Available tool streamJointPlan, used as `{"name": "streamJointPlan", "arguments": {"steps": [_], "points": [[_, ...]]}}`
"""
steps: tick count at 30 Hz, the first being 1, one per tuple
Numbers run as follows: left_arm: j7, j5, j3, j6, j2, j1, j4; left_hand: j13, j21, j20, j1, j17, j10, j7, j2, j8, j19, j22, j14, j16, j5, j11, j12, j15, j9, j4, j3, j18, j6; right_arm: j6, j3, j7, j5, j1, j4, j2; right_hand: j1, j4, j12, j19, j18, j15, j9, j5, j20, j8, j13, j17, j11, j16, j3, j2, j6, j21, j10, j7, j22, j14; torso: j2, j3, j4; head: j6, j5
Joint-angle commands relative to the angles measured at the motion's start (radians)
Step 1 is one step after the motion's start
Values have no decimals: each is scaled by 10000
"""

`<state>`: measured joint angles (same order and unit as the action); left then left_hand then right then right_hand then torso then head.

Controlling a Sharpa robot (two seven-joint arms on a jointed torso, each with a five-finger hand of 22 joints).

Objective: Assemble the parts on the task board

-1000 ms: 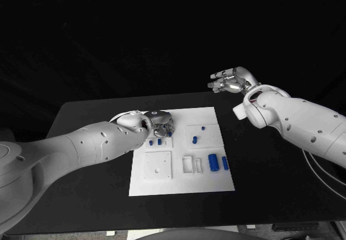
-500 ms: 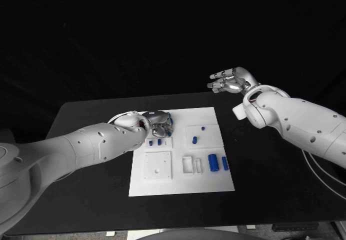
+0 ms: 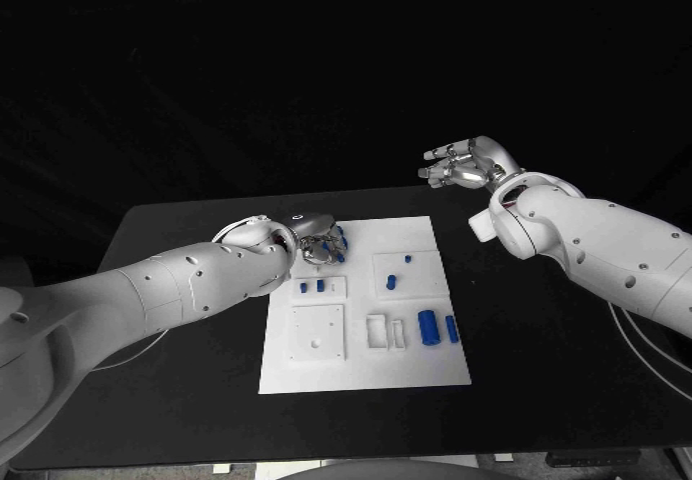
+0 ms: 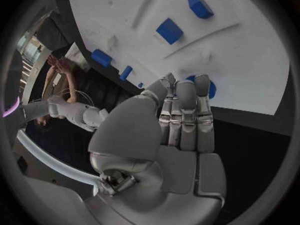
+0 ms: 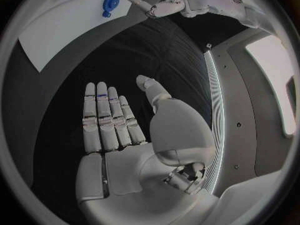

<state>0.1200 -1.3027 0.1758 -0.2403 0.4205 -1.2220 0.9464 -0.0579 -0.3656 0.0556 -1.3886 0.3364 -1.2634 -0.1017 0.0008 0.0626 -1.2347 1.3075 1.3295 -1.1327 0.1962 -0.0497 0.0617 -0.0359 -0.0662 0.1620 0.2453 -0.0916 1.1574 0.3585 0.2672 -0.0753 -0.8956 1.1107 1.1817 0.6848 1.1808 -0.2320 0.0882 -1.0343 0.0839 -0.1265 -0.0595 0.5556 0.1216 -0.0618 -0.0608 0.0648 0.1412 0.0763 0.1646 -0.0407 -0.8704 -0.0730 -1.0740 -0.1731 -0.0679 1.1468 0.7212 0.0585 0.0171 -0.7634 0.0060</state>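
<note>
The white task board [image 3: 361,375] lies mid-table. My left hand [image 3: 320,240] hovers over its far left corner, fingers curled and close together. A round blue part [image 3: 338,240] sits right at the fingertips [image 4: 185,87], partly hidden behind them [image 4: 210,90]. I cannot tell whether the hand holds it or only touches it. The right wrist view shows this round part [image 5: 112,2] beside the left hand [image 5: 159,5]. My right hand [image 3: 464,165] is raised beyond the table's far right edge, its flat palm [image 5: 115,130] holding nothing.
Two small blue parts [image 3: 310,285] stand in a raised block near the left hand. More small ones sit at the board's middle [image 3: 392,280]. Two larger blue parts [image 3: 427,325] lie near its right edge. White recessed blocks [image 3: 317,330] fill the near half.
My left hand has drawn back toward the board's far left corner, the blue part staying at its fingertips. The right hand has hardly moved.
</note>
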Motion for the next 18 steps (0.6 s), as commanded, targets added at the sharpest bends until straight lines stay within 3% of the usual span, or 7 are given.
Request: {"name": "streamJointPlan", "arguments": {"steps": [1, 9, 18], "points": [[-22, 425, -46, -7, 39, -13, 50, -10, 72, 0, 86, 12, -13, 8, 26, 0, -38, 162, 64, 56, -44, -6, -37, -19, 6, -6, -72, -70, -6, -96, 8, -61, -16, 6, 17, 14, -46, -5, 13, 65, 35, 22, 11, 41, 17, 38, 16, -13, 3, -33, 81, -73, -50, 31, 49, 25, 12, -67, -3, 1, -2, 7, 31], [-152, 516, -127, 190, 320, -82, 187, -9, 114, -1, 94, 22, -2, 10, 9, 0, -55, 163, 68, 75, -47, -8, -38, -17, 6, -14, -82, -66, -10, -106, 8, -54, -16, 9, 14, 48, -46, -5, 13, 65, 35, 22, 11, 41, 17, 38, 16, -13, 3, -33, 81, -73, -50, 31, 49, 25, 12, -67, -2, -5, -1, -5, 72], [-309, 554, -146, 369, 862, -270, 590, -10, 167, -2, 90, 32, -7, 13, -6, 1, -63, 169, 69, 101, -47, -6, -36, -17, 5, -23, -87, -61, -1, -113, 8, -52, -16, 10, -17, 73, -46, -5, 13, 65, 35, 22, 11, 41, 17, 38, 16, -13, 3, -33, 81, -73, -50, 31, 49, 25, 12, -67, -1, -15, -33, -22, 122]]}}
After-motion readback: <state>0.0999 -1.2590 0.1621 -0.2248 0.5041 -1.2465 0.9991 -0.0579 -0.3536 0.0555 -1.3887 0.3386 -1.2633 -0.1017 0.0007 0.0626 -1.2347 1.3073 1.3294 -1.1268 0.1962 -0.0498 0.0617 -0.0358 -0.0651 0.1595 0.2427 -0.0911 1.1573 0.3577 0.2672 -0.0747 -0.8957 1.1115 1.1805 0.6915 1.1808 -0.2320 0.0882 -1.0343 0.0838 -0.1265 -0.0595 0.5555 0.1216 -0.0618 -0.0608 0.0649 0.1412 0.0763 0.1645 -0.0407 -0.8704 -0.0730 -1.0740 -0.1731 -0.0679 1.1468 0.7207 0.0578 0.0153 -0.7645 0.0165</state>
